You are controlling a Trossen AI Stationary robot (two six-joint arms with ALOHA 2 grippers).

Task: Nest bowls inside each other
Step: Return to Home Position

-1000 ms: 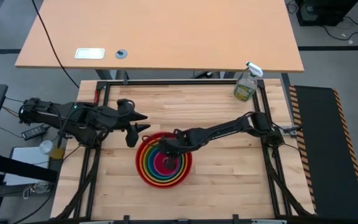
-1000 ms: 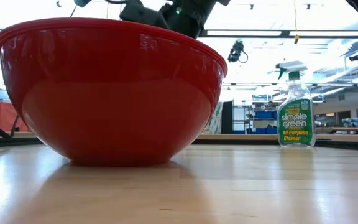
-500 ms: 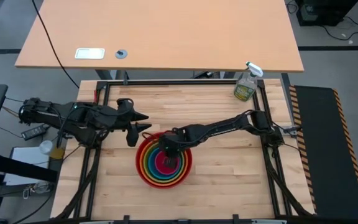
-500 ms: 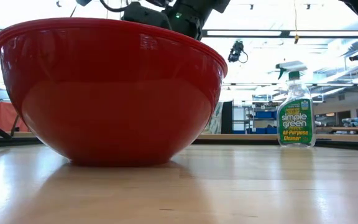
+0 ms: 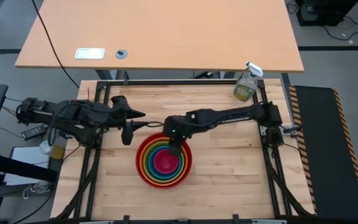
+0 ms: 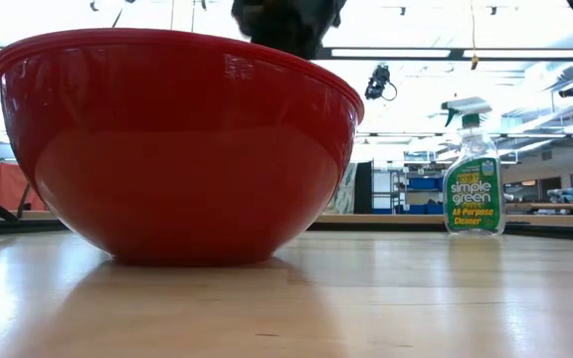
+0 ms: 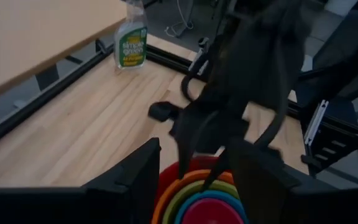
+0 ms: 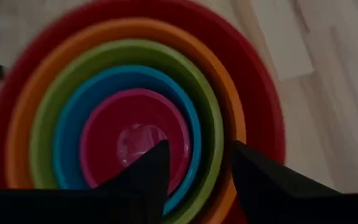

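Five bowls sit nested on the wooden table: red (image 5: 143, 171) outermost, then orange (image 8: 225, 93), lime green (image 8: 185, 68), blue (image 8: 73, 124) and pink (image 5: 165, 163) in the middle. The red bowl (image 6: 177, 149) rests on its base. My right gripper (image 5: 176, 148) hovers open above the far part of the stack, its fingers (image 8: 157, 168) clear of the bowls. My left gripper (image 5: 143, 121) waits open just left of the stack, above the table, with nothing between its fingers (image 7: 138, 177).
A spray bottle (image 5: 246, 86) stands at the table's far right corner, also in the low view (image 6: 474, 179). Black frame rails (image 5: 166, 82) run along the table's edges. Bare wood lies right of the bowls (image 5: 229, 162).
My right gripper has spread its fingers, risen out of the nested bowls and drawn back a little toward the far edge. The pink bowl stays seated inside the blue one, and the stack has not shifted.
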